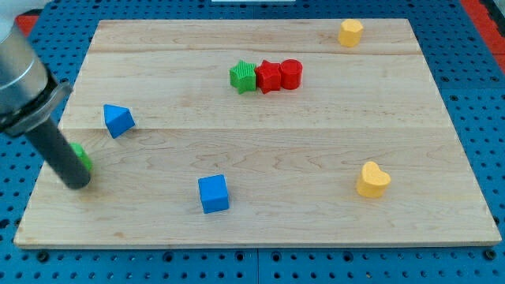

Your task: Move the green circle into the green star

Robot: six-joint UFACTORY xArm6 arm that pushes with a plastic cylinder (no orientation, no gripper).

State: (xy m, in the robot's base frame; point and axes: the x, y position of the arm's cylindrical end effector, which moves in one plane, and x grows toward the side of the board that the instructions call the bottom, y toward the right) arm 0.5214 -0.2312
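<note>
A pale wooden board (260, 213) lies on a blue pegboard bench (473, 47) that shows on every side of it, and I count eight blocks on the wood: two green, two blue, two red and two yellow, but one green is only a sliver, so let me go across carefully. At the view's far left my rod comes down from the upper left corner, grey at the top and dark below, and my tip (77, 184) sits on the board near its left edge. There are no jaws on this rig, only the rod end, so nothing opens or closes. Touching the rod's right side, just above my tip, is the green circle (81, 158); most of it is hidden behind the rod, so I cannot make out its shape from here. Next to the right and a little higher is one blue triangular block (118, 120), apart from the rod. Further right and lower stands one blue cube (213, 194), alone near the bottom edge. Up in the middle of the board three blocks stand in a touching row: the green star (244, 76), then a red star-like block (269, 76), then a red cylinder (291, 73). The green star is well apart from the green circle. On the right, one yellow heart-shaped block (372, 180) sits low, and a second yellow block (350, 32) sits near the top edge. That makes eight blocks.
</note>
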